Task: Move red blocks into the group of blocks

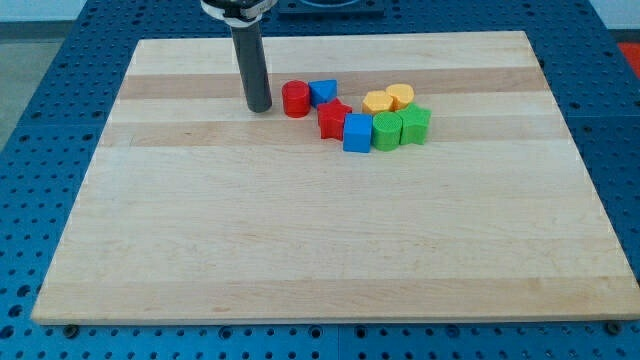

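My tip [260, 106] rests on the board near the view's top, just left of a red cylinder [295, 99], a small gap apart. A blue triangular block [322, 92] touches the cylinder's right side. A red star-shaped block [333, 119] lies below them, touching a blue cube [357, 133]. To the right sit two green blocks [387, 131] [415, 125] and two yellow blocks [378, 102] [401, 96]. All the blocks form one loose cluster.
The wooden board [320, 240] lies on a blue perforated table [40, 120]. The rod rises from the tip to the arm at the view's top edge.
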`<state>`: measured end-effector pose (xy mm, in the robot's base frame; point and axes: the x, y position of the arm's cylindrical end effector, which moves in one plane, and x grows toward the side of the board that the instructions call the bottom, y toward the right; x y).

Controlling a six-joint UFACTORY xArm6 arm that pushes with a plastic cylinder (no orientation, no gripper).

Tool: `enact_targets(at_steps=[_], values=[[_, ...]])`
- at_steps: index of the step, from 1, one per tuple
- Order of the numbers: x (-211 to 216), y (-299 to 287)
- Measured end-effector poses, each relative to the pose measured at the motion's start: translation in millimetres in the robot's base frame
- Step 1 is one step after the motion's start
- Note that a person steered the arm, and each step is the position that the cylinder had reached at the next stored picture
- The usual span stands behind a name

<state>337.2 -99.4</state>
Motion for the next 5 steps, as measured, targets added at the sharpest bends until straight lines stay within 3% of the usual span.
enact_targets(at_steps=[4, 5], values=[[0, 87], [0, 87]])
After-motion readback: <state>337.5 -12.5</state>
